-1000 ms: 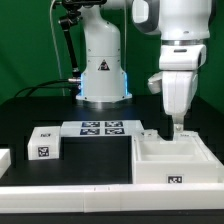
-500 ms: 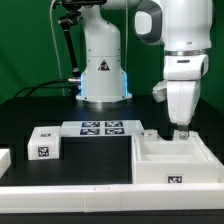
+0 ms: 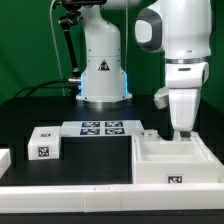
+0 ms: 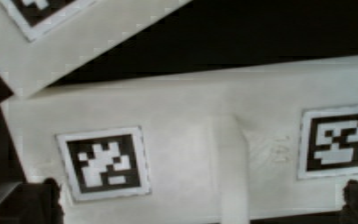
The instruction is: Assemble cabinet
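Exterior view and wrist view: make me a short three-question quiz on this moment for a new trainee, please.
1. True or false: the gripper hangs over the small tagged piece.
2. Which lies on the exterior view's left? A the cabinet box, B the small tagged piece, C the gripper.
3. Fill in: in the wrist view the fingers stand ___.
Key: 1 false, it is down behind the cabinet box; 2 B; 3 apart, so the gripper is open.
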You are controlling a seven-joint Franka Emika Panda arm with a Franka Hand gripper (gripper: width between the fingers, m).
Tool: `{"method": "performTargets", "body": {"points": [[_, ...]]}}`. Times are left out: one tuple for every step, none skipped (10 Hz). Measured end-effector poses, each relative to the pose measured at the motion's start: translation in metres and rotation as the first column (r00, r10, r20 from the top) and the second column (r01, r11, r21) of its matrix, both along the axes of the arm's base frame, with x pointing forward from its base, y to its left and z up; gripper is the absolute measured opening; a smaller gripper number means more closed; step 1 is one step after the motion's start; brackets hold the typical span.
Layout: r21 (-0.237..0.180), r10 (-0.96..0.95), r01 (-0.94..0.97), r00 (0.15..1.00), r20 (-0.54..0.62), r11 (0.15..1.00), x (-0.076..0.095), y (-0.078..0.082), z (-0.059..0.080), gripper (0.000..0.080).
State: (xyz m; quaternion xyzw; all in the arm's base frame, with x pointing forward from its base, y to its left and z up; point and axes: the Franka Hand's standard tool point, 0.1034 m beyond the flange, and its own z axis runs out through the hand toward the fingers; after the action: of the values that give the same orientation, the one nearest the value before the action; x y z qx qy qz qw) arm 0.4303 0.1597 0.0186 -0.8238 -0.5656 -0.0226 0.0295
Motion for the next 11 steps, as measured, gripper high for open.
{"method": "performTargets", "body": {"points": [[0.000,-0.002,0.002,1.000,-0.003,1.000,-0.0006,-0.0008,-0.0012,0.0796],[0.001,-0.001,0.001,1.000,-0.004,1.000,-0.0016,-0.0019,-0.0040,0.0796],[0.002,-0.004,0.004,1.000,-0.008,1.000,-0.0028,-0.0035,-0.0073,0.0677],[0.005,-0.008,0.008,1.000,-0.003,1.000,-0.0019,-0.0043,-0.0076,0.0677],[0.005,-0.009,0.009,1.000,-0.005,1.000,-0.0025,-0.0044,-0.0084,0.0494],[0.005,-0.011,0.011,1.000,-0.005,1.000,-0.0026,-0.0042,-0.0084,0.0494],[0.005,-0.011,0.011,1.000,-0.005,1.000,-0.0026,-0.0038,-0.0084,0.0312],[0.005,-0.011,0.011,1.000,-0.005,1.000,-0.0025,-0.0038,-0.0083,0.0163],[0.005,-0.012,0.012,1.000,-0.004,1.000,-0.0020,-0.0047,-0.0083,0.0163],[0.007,-0.017,0.017,1.000,0.000,1.000,-0.0007,-0.0059,-0.0080,0.0068],[0.007,-0.017,0.017,1.000,0.000,1.000,-0.0007,-0.0058,-0.0080,0.0068]]}}
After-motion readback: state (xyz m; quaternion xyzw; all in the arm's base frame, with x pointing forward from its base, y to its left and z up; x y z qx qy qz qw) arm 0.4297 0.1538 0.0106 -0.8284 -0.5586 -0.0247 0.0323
